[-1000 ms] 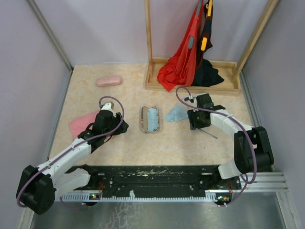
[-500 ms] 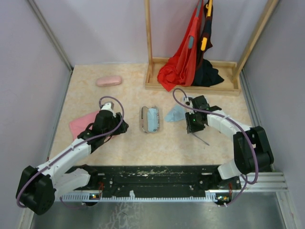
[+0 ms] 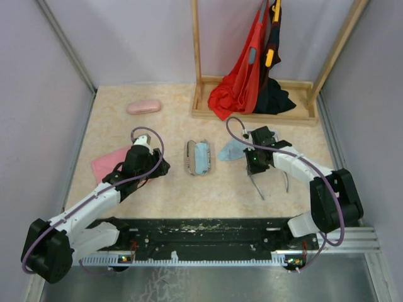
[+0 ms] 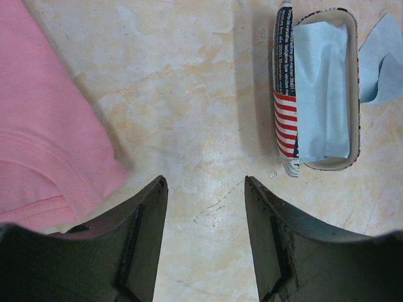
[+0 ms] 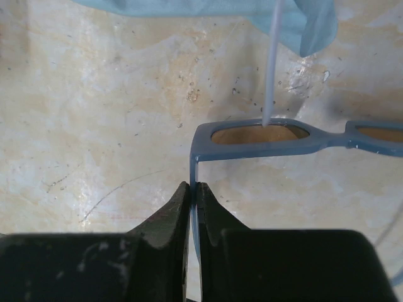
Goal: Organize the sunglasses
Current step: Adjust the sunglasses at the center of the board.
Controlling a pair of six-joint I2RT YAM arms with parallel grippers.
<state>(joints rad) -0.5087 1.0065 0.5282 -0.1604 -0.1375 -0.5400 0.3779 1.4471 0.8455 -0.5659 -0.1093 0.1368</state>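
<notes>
So we have our right gripper (image 5: 192,189) pinched tight on one thin temple arm of the thin grey-framed glasses with brown-tinted lenses (image 5: 264,146). The glasses sit low over the speckled beige tabletop (image 3: 189,189), off to the right of the open flag-printed glasses case (image 4: 284,107). We can't tell if the frame actually touches the table. A loose light-blue cloth (image 5: 208,9) lies between the case and the glasses, and a folded light-blue cloth (image 4: 321,88) lines the inside of the case. Our left gripper (image 4: 204,233) hangs left of the case, fingers spread apart over bare tabletop, with a pink fabric sheet (image 4: 38,126) further left. A closed oblong pink case (image 3: 143,107) sits well behind and left of the flag one.
</notes>
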